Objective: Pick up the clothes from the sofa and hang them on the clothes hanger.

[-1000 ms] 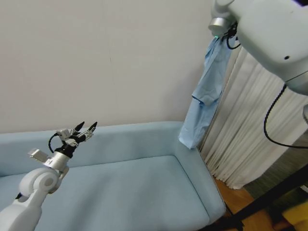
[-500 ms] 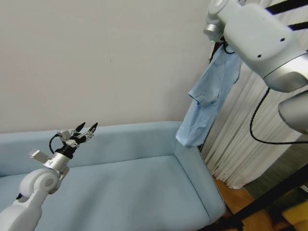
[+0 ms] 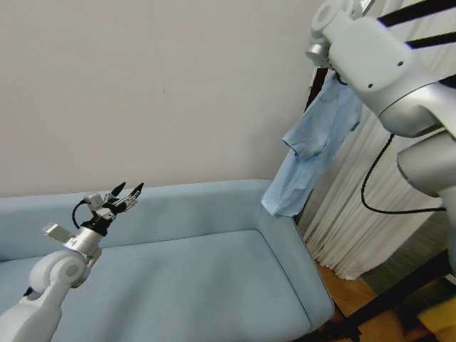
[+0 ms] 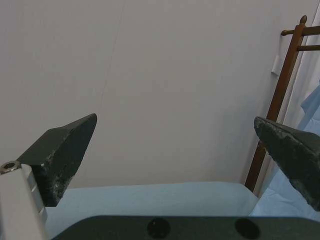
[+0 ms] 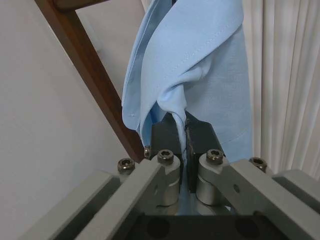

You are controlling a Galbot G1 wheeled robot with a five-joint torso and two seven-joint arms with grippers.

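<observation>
Our right arm was raised high on the right, and the right gripper point(image 5: 186, 131) had its jaws pinched tight on a bunched fold of the light blue shirt point(image 5: 200, 60). In the right wrist view the cloth rose out of that pinch and spread close beside the slanting brown bar of the clothes stand point(image 5: 95, 90). We could not tell whether any of it was caught on a peg.

From the head view we saw the shirt hanging down from the top of the stand. Its lower edge reached the right end of the sofa's back, and we could not tell whether it touched there. The pale curtain point(image 3: 363, 214) hung just behind the shirt.

Our left arm was low on the left, above the sofa seat. The left gripper point(image 3: 122, 194) pointed up toward the bare wall point(image 3: 142, 85) with its jaws spread wide and empty. In the left wrist view the two dark fingertips stood far apart, with the wall and the sofa back between them and the stand off to one side.
</observation>
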